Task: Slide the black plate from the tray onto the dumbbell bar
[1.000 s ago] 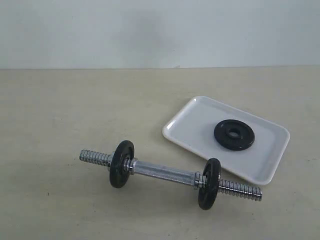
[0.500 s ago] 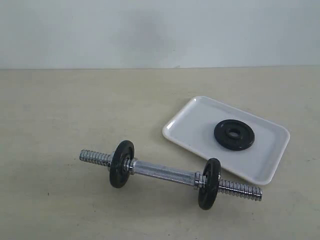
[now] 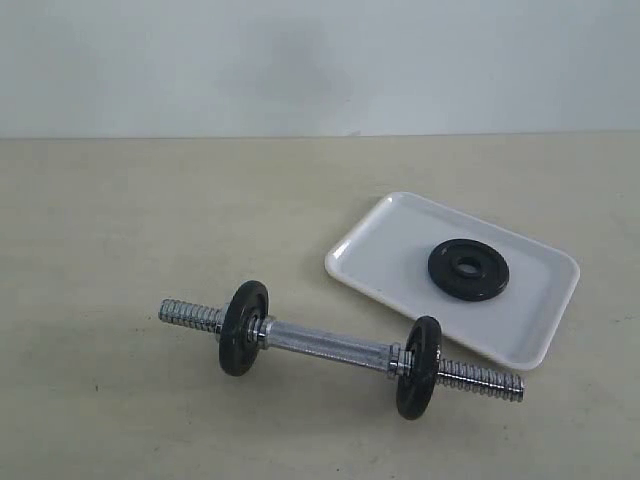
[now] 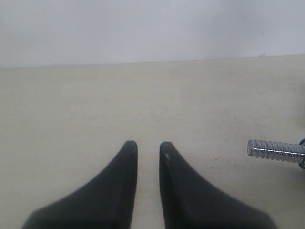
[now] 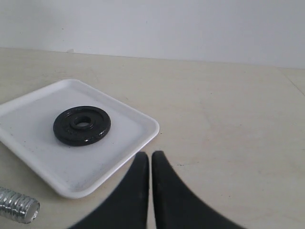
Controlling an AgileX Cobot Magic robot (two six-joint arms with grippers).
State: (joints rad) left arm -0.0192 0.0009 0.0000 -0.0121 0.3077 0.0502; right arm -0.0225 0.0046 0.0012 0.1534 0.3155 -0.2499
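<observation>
The black plate (image 3: 468, 269) lies flat in the white tray (image 3: 380, 250) at the right of the table. In front of the tray the dumbbell bar (image 3: 325, 343) rests on the table, a black disc bolted near each threaded end. No gripper shows in the exterior view. My left gripper (image 4: 148, 144) hovers over bare table, its jaws a little apart and empty; the bar's threaded end (image 4: 274, 150) is off to one side. My right gripper (image 5: 150, 155) is shut and empty, just off the tray (image 5: 124, 138) edge, apart from the plate (image 5: 82, 125). A bar end (image 5: 19, 205) shows beside the tray.
A pale beige table (image 3: 150, 220) runs back to a plain light wall (image 3: 300, 60). Nothing else stands on it.
</observation>
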